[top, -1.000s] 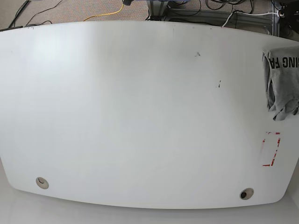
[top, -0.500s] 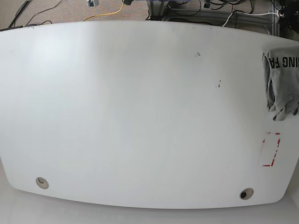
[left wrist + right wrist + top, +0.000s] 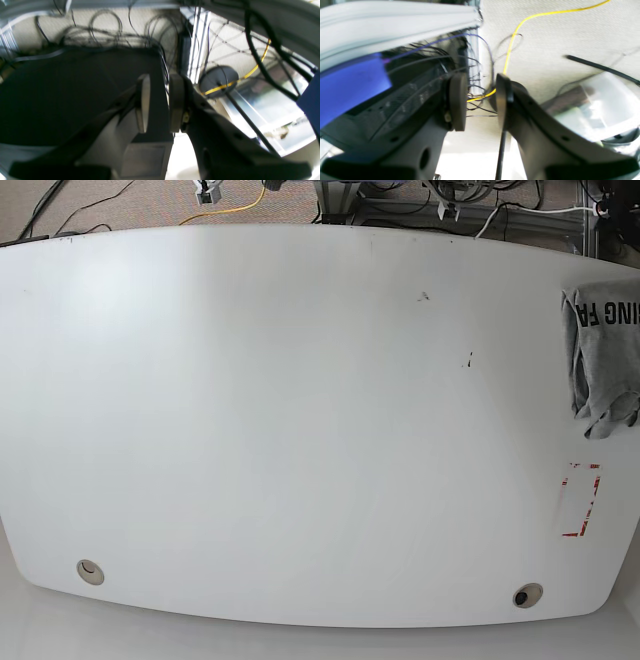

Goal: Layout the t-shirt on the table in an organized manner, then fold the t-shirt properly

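Showing in the left wrist view: the left gripper (image 3: 160, 102), its two pads parted by a narrow gap with nothing between them, aimed at tangled dark cables (image 3: 112, 35) and a yellow cable (image 3: 240, 75) over pale floor; view blurred. Right wrist view: the right gripper (image 3: 478, 100), fingers likewise slightly apart and empty, a yellow cable (image 3: 517, 32) crossing behind the gap, a blue panel (image 3: 350, 82) at left. Base view: the table (image 3: 300, 430), white, with a round grommet hole (image 3: 90, 571) near each front corner (the second (image 3: 527, 595) on the view's right) and a red dashed rectangle (image 3: 580, 500). The t-shirt (image 3: 603, 360), grey, lies bunched at the table's right edge, dark lettering uppermost, partly cut off by the frame.
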{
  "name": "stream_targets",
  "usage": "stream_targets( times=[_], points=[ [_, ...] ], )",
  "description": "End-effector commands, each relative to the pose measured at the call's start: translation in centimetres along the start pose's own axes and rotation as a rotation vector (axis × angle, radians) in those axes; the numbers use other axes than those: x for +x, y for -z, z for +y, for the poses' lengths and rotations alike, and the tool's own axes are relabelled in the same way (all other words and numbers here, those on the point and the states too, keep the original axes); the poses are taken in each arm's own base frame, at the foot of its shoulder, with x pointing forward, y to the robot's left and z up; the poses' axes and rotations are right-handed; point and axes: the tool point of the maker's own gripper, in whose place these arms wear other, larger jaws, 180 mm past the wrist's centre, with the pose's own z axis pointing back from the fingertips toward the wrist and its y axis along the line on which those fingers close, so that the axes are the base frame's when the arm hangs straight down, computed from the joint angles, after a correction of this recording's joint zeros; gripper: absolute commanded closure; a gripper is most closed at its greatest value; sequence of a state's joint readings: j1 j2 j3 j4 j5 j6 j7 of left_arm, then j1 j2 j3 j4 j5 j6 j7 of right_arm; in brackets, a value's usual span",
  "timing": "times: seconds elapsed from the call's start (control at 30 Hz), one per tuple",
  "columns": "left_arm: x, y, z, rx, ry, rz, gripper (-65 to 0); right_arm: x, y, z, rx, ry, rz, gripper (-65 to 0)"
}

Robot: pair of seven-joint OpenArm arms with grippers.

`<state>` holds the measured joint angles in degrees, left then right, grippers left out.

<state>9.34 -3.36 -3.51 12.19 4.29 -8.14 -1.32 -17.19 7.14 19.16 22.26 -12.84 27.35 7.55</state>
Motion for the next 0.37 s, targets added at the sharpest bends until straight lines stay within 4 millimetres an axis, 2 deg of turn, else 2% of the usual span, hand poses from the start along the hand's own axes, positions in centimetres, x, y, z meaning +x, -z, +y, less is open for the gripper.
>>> stream_targets(
  times=[0.0, 0.13, 0.33],
  points=[
    [-0.1, 0.0, 0.7, 0.021, -0.004, 0.007, -11.9, -0.5, 0.0, -0.1, -0.006, -0.006, 0.014, -18.7],
    [0.0, 0.0, 1.6, 0.074, 0.001, 0.008, -12.1, -0.3, 0.2, -0.1, -0.014, -0.011, 0.018, -18.7],
    [0.0, 0.0, 1.6, 0.073, 0.004, 0.007, -12.1, 0.0, 0.4, 0.1, -0.011, -0.010, 0.013, -18.7]
  ],
)
